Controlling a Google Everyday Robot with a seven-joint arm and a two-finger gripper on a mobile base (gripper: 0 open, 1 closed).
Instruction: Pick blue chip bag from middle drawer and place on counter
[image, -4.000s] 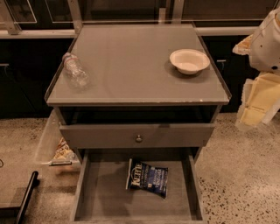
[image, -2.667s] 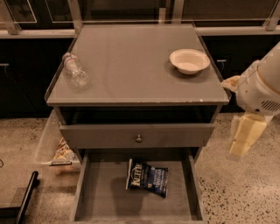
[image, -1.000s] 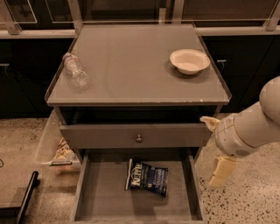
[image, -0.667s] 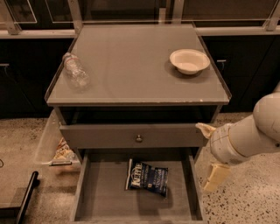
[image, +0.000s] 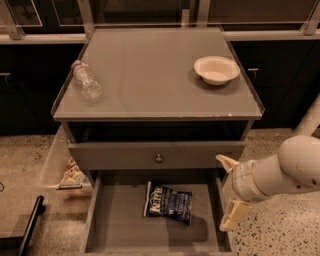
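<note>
A clear plastic bottle (image: 86, 80) is noted lying on its side, well apart from an upright white bowl (image: 216, 69). A snack packet (image: 73, 173) is observed inside a clear bin (image: 50, 160) on the speckled floor (image: 20, 165).

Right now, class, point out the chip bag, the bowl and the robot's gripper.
chip bag (image: 169, 202), camera view, middle of the bag.
bowl (image: 216, 70), camera view, its inside hollow.
gripper (image: 221, 193), camera view, midway between its open fingertips, at the right side of the drawer (image: 125, 220).

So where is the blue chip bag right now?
In the camera view the blue chip bag lies on the floor of the open middle drawer, right of centre; the gripper, open, is at the drawer's right wall, clear of the bag.
</note>
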